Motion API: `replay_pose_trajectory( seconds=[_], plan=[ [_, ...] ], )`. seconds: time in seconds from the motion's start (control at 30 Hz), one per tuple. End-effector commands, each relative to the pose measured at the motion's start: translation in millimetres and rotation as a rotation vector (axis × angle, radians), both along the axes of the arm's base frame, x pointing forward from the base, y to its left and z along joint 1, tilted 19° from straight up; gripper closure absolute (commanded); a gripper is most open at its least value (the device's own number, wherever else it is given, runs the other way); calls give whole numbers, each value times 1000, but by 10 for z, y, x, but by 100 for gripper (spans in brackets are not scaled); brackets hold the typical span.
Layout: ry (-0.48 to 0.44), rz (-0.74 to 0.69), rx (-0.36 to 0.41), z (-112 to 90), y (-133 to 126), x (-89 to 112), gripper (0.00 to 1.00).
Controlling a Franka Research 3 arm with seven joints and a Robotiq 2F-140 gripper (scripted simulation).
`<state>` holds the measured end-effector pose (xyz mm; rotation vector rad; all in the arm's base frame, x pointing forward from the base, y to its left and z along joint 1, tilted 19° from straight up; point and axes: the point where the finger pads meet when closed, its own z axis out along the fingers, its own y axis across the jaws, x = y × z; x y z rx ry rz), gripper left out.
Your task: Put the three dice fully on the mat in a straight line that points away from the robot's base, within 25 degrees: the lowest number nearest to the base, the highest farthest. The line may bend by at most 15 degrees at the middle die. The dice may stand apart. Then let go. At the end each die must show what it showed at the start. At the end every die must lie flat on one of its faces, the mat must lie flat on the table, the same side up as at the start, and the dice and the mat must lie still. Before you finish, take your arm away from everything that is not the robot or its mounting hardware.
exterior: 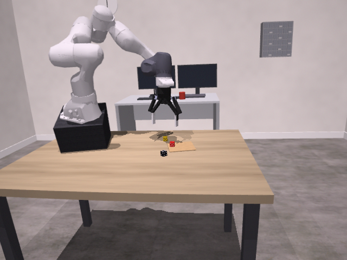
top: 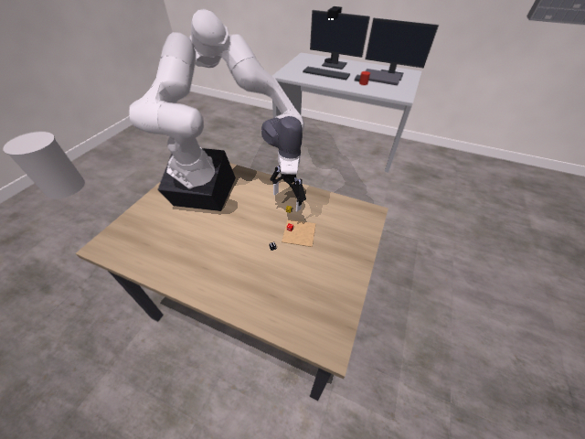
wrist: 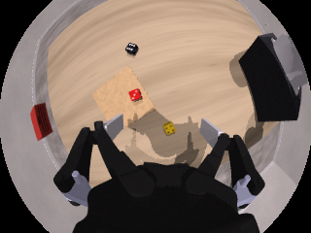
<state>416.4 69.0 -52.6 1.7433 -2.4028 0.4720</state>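
Observation:
A small tan mat point(top: 299, 233) lies on the wooden table; it also shows in the exterior view point(exterior: 181, 146) and the wrist view point(wrist: 123, 99). A red die point(top: 289, 227) point(exterior: 172, 143) point(wrist: 135, 95) sits on the mat's corner nearest the base. A yellow die point(top: 288, 208) point(exterior: 165, 138) point(wrist: 169, 128) lies on the table just off the mat, in the arm's shadow. A black die point(top: 272, 245) point(exterior: 163, 153) point(wrist: 131, 49) lies on the table beside the mat. My gripper point(top: 288, 200) point(exterior: 164, 121) point(wrist: 162, 123) is open and empty, hovering well above the yellow die.
The robot's black base block point(top: 198, 181) stands at the table's back left corner. A desk with two monitors and a red cup point(top: 364, 78) stands beyond the table. A grey cylinder point(top: 45, 163) floats off to the left.

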Motion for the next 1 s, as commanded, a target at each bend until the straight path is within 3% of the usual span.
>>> replay_pose_trajectory(
  seconds=[0.0, 0.97],
  plan=[
    [-52, -166, 8, -12, 44, -13, 0],
    [-204, -567, 54, -74, 214, -67, 0]
  ],
)
